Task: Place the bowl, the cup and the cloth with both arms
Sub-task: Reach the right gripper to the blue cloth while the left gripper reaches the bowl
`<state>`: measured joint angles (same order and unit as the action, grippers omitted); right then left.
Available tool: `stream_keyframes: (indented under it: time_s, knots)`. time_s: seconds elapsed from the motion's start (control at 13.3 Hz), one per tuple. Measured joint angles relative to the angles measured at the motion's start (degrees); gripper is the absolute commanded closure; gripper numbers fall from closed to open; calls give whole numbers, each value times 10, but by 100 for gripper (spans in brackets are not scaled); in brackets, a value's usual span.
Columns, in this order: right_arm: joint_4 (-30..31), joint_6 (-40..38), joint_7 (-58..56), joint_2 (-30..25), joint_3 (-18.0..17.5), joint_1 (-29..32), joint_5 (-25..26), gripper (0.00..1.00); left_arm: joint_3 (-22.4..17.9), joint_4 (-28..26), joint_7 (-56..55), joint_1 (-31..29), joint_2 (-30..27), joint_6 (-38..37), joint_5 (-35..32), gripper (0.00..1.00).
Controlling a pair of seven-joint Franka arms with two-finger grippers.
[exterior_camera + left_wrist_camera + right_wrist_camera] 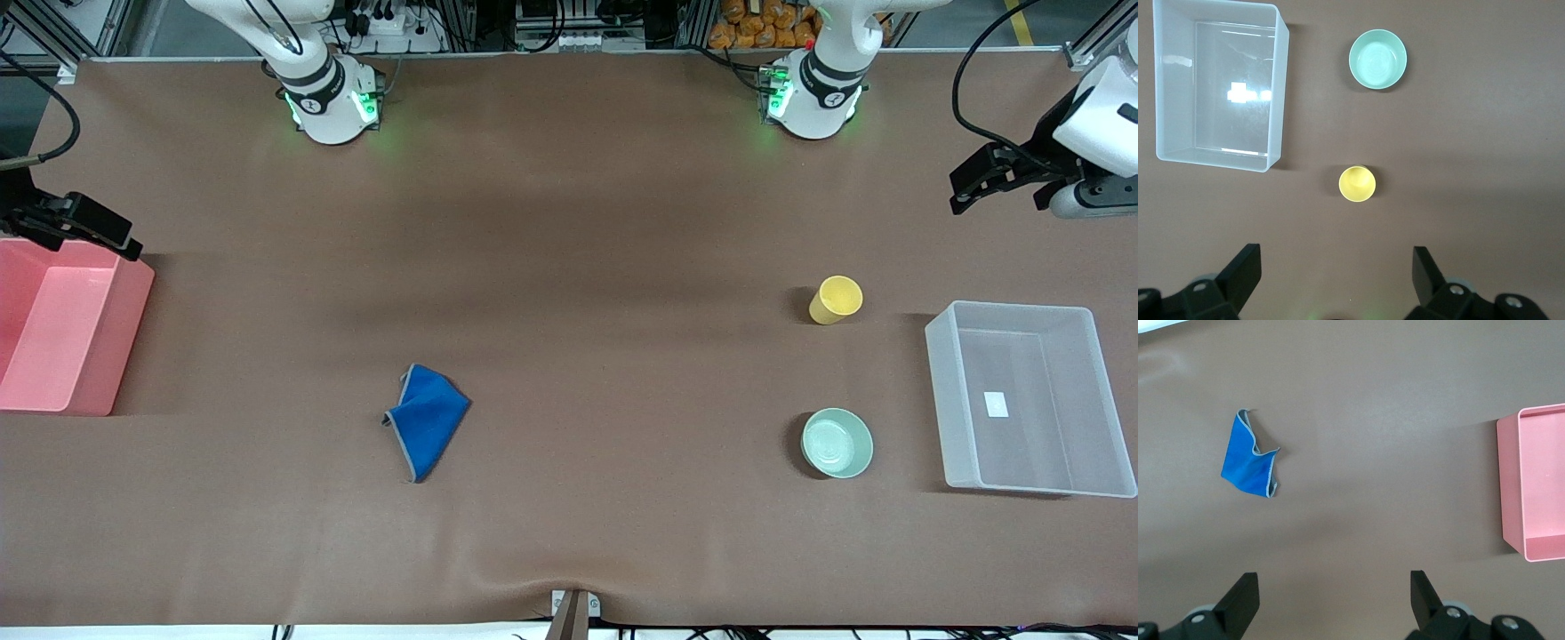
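Note:
The pale mint green bowl (837,443) sits upright on the brown table, nearer the front camera than the yellow cup (836,300). Both show in the left wrist view, the bowl (1377,59) and the cup (1357,184). The blue cloth (428,418) lies crumpled mid-table toward the right arm's end, and also shows in the right wrist view (1250,458). My left gripper (960,191) is up in the air at the left arm's end, open and empty (1336,257). My right gripper (124,242) hovers by the pink bin, open and empty (1333,581).
A clear plastic bin (942,391) stands at the left arm's end beside the bowl and cup, and shows in the left wrist view (1275,100). A pink bin (124,338) stands at the right arm's end, seen also in the right wrist view (1509,487).

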<state>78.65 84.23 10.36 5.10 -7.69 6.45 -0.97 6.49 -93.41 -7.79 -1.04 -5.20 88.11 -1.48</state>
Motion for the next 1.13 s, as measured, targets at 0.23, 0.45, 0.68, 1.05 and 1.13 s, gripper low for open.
stream_keyframes:
  time_s: [0.23, 0.45, 0.68, 1.05, 1.13]
  knots:
    - [0, 0, 0, 0, 0, 0, 0, 0, -1, 1, -2, 0, 1, 0, 0, 0]
    - [0, 0, 0, 0, 0, 0, 0, 0, -6, 31, -1, -3, 47, 5, 0, 0]
    - [1, -2, 0, 6, 1, 1, 0, 0, -9, 50, -1, -32, 146, 100, 0, 0]
    - [4, -3, 0, 63, 4, 9, 1, 0, -8, 54, 2, -65, 311, 293, 0, 0]
    - [4, -3, -1, 74, 4, 10, 1, 0, -6, 56, 2, -61, 337, 313, 0, 0]
